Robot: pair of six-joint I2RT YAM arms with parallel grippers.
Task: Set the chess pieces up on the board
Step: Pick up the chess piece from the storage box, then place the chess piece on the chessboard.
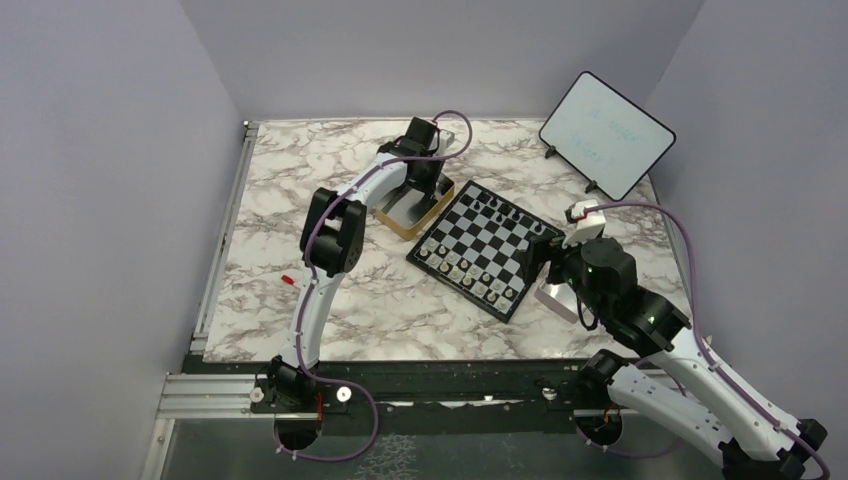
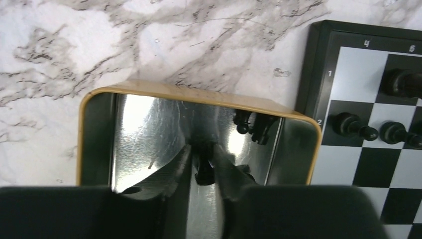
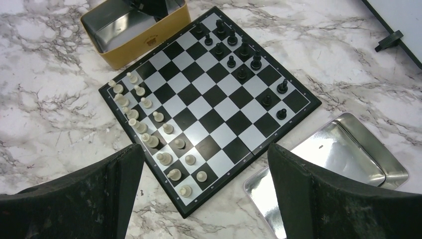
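My left gripper [image 2: 203,149] reaches down into the gold tin [image 2: 199,94] and is shut on a small black chess piece [image 2: 203,172] that sits between its fingers. More black pieces [image 2: 254,127] lie against the tin's far wall. The board [image 3: 209,107] carries pale pieces [image 3: 149,142] in two rows on its left side and black pieces [image 3: 242,50] along its far right side. My right gripper [image 3: 206,149] hangs open above the board's right corner, holding nothing. From above, the tin [image 1: 412,208] touches the board's [image 1: 480,245] left corner.
A silver tin lid [image 3: 343,149] lies on the marble to the right of the board, under my right arm. A whiteboard [image 1: 605,135] stands on its feet at the back right. A small red thing [image 1: 288,281] lies by the left arm.
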